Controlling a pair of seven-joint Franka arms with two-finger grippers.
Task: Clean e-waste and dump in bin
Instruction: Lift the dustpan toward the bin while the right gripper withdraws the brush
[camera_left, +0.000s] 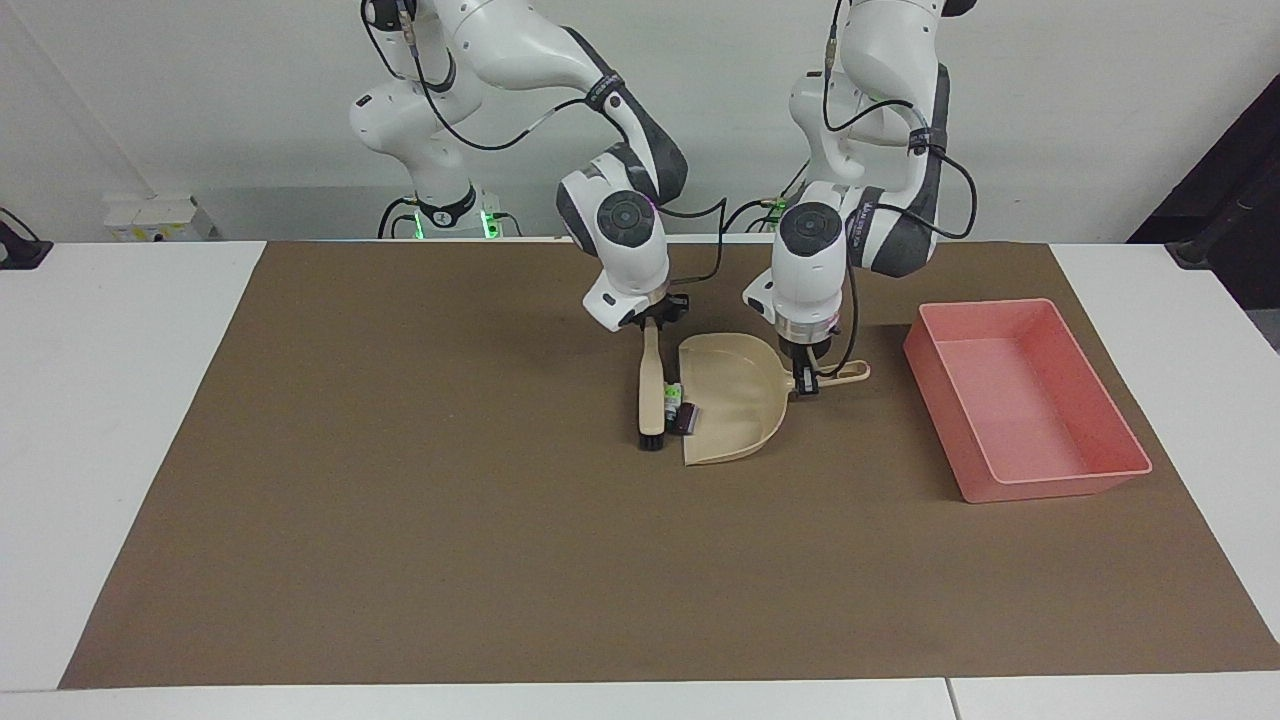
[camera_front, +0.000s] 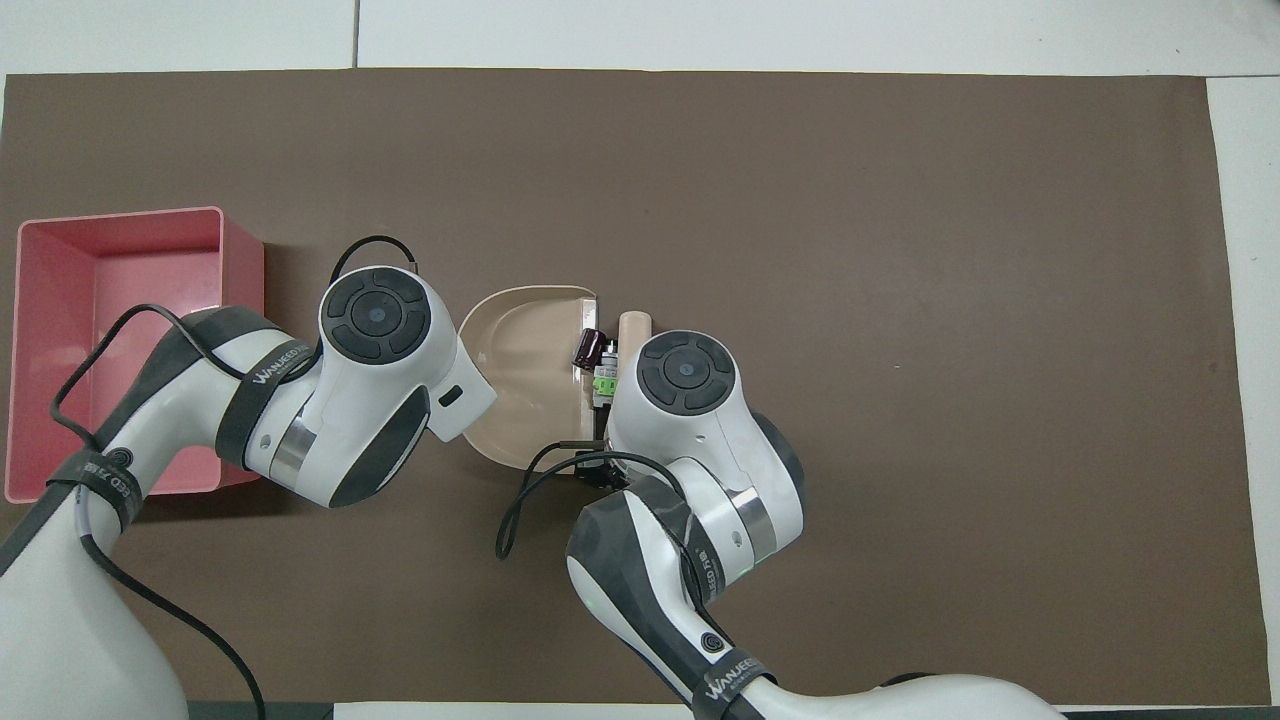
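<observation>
1. The right gripper (camera_left: 650, 326) had its fingers clamped on the top of the brush (camera_left: 651, 390) handle — the brush was held nearly level, its dark bristles down on the brown mat (camera_left: 400, 500) just beside the open edge of the dustpan (camera_left: 735, 405).
2. The left gripper (camera_left: 806, 380) had its fingers closed on the dustpan's handle, pointing straight down, the pan flat on the mat.
3. The e-waste (camera_left: 681, 410) — the white piece with green marks and the dark block — sat pressed between the brush and the dustpan's lip, the dark block already on the lip.
4. The right arm came in with its wrist bent down over the brush; in the overhead view its wrist covered most of the brush.
5. The left arm stood with its wrist vertical over the pan handle.
6. The bin (camera_left: 1090, 465), a pink tray, lay on the mat toward the left arm's end of the worktop (camera_left: 100, 400), well apart from the dustpan.
</observation>
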